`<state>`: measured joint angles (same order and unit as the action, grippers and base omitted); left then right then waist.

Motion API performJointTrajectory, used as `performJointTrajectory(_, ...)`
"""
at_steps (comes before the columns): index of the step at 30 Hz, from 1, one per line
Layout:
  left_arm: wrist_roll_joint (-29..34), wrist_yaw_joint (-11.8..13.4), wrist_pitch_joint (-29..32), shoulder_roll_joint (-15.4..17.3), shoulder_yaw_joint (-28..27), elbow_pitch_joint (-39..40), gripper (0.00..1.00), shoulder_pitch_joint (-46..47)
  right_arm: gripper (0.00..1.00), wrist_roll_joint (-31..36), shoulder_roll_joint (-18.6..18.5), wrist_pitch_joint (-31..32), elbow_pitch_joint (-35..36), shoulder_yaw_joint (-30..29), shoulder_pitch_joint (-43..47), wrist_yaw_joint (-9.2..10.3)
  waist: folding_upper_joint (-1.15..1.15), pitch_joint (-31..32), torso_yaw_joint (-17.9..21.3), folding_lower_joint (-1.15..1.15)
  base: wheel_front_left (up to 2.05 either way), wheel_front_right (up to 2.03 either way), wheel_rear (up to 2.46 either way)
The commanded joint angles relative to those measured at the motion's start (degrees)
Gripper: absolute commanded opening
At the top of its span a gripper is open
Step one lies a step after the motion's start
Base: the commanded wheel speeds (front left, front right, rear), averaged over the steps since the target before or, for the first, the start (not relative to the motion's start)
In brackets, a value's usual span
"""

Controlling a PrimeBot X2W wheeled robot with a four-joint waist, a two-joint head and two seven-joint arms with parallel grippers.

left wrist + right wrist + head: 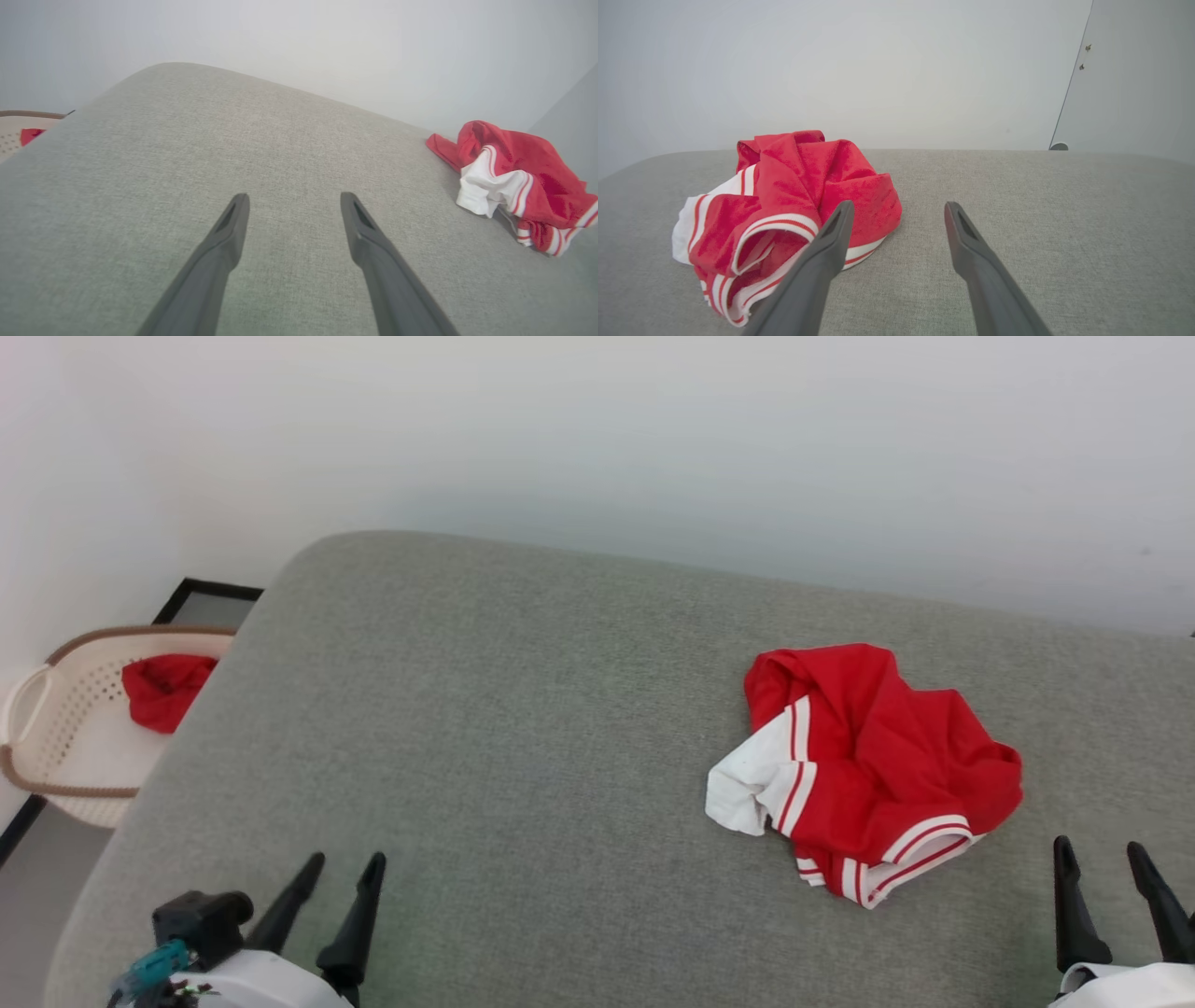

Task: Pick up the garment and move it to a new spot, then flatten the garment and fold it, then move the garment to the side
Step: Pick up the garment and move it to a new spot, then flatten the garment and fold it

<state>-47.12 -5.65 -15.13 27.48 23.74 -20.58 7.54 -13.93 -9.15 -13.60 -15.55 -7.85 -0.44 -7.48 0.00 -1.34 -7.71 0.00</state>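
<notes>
A pale, bare wall [653, 448] runs behind a wide grey woven-fabric cushion [523, 728] with a rounded far-left corner. Off that surface's left edge, at nine o'clock in the head view, a cream perforated laundry basket [56, 747] with a brown rim stands on the grey floor [47, 887]. A red cloth [163, 689] lies inside it against the side nearest the cushion. A black-edged panel [210, 602] lies just beyond the basket, at its one o'clock.

The garment [878, 756] sits crumpled in a heap on the right half of the cushion, at about three o'clock from the cushion's middle. It is mostly red, with a white panel bunched at its nine o'clock side and striped trim curling along its six o'clock edge. In the right wrist view a pale door-like panel [1139, 79] stands at the far right of the wall.

The left gripper [345, 861] is low at seven o'clock in the head view, fingers spread apart, holding nothing, over bare fabric well apart from the garment. The right gripper [1100, 847] is at five o'clock, fingers likewise parted and empty. The garment lies near it, at its ten o'clock, not touching.
</notes>
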Motion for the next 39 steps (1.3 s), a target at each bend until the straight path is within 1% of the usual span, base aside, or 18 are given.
performJointTrajectory(1, 2.1, 0.7, 0.0, -0.4, -1.6, 1.2, 1.0, -1.0, 1.0, 0.2, -0.2, 0.1, 0.4, -0.3, 0.5, -0.02, 0.0, 0.4, 0.8, 0.0, 0.0, 0.0, 0.0)
performJointTrajectory(4, 7.6, 1.8, 0.0, -1.3, -5.0, 4.4, 1.0, -3.2, 1.0, 0.2, -0.1, 0.3, 1.4, -0.6, 0.1, -0.02, 0.0, 0.8, 1.6, 0.0, 0.0, 0.0, 0.0)
performJointTrajectory(8, 13.1, 2.5, 0.0, -2.5, -9.5, 8.8, 1.0, -5.4, 1.0, 0.3, 0.1, 0.3, 2.6, -0.7, -0.5, -0.02, 0.0, 1.1, 2.7, 0.0, 0.0, 0.0, 0.0)
performJointTrajectory(13, 18.0, 2.1, 0.0, -4.7, -14.4, 13.1, 1.0, -7.9, 1.0, 0.2, 0.5, 0.4, 3.8, -0.6, -0.8, -0.02, 0.0, 1.5, 3.7, 0.0, 0.0, 0.0, 0.0)
performJointTrajectory(18, 20.6, 0.9, 0.0, -7.2, -17.3, 14.3, 1.0, -9.9, 1.0, 0.3, 1.2, 0.2, 4.4, -0.5, -0.1, -0.02, 0.0, 1.6, 4.1, 0.0, 0.0, 0.0, 0.0)
performJointTrajectory(24, 22.5, -0.4, 0.0, -9.0, -18.5, 13.2, 1.0, -10.4, 1.0, 0.4, 1.7, -0.1, 4.0, -0.4, -0.1, -0.02, 0.0, 1.4, 4.3, 0.0, 0.0, 0.0, 0.0)
performJointTrajectory(32, 23.4, -1.4, 0.0, -9.7, -18.8, 12.7, 1.0, -9.4, 1.0, 0.4, 1.9, -0.4, 3.7, -0.3, -0.8, -0.02, 0.0, 1.4, 4.3, 0.0, 0.0, 0.0, 0.0)
performJointTrajectory(33, 23.3, -1.5, 0.0, -9.5, -18.4, 12.7, 1.0, -8.8, 1.0, 0.3, 2.0, -0.4, 3.7, -0.3, -0.9, -0.02, 0.0, 1.4, 4.2, 0.0, 0.0, 0.0, 0.0)
performJointTrajectory(36, 23.8, -1.7, 0.2, -7.5, -16.3, 12.4, 1.0, -5.3, 1.0, 0.2, 2.3, -0.5, 3.6, -0.4, -1.2, -0.02, 0.0, 1.1, 3.9, 0.0, 0.0, 0.0, 0.0)
performJointTrajectory(39, 24.2, -1.8, 2.0, -5.0, -13.2, 12.7, 1.0, 1.1, 1.0, 0.1, 2.5, -0.5, 3.8, 0.2, -2.3, -0.02, 0.0, -0.1, 4.2, 0.0, 0.0, 0.0, 0.0)
